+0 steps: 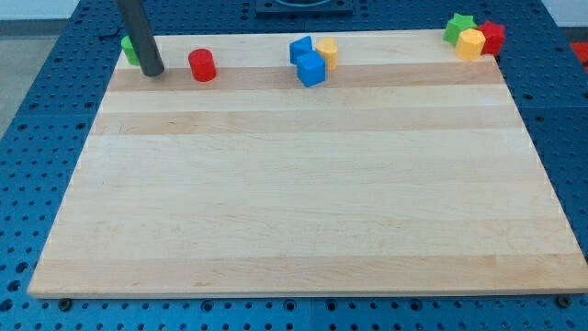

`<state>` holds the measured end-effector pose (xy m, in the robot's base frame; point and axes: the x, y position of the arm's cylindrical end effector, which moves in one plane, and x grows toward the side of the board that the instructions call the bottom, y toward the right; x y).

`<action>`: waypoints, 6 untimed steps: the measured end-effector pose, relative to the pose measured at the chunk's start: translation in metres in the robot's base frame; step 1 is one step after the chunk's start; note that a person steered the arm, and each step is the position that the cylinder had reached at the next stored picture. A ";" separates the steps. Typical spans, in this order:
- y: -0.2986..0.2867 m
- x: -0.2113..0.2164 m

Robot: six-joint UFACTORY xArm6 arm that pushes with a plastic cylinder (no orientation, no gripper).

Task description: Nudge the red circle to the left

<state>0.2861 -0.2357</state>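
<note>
My tip (153,72) is resting on the tabletop (303,202), just left of the red circle (202,65). It is partly hiding a green block (130,48). I am carrying no claw, only the bare rod.

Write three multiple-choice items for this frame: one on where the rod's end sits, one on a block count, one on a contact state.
1. Where is my tip relative to the red circle?
A. To its left, apart
B. To its right, apart
C. Resting on top of it

2. How many blue blocks are on the board?
A. None
B. Two
C. Four

3. What is the state of the red circle?
A. Pressed against a blue block
B. Standing alone, touching nothing
C. Off the board

Answers: 1 A, bare wood shows between the tip and the circle. 2 B, two blue blocks sit together beside a yellow block. 3 B, clear board surrounds it.
</note>
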 end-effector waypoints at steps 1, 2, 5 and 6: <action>0.007 0.017; 0.027 0.026; 0.095 0.001; 0.091 -0.011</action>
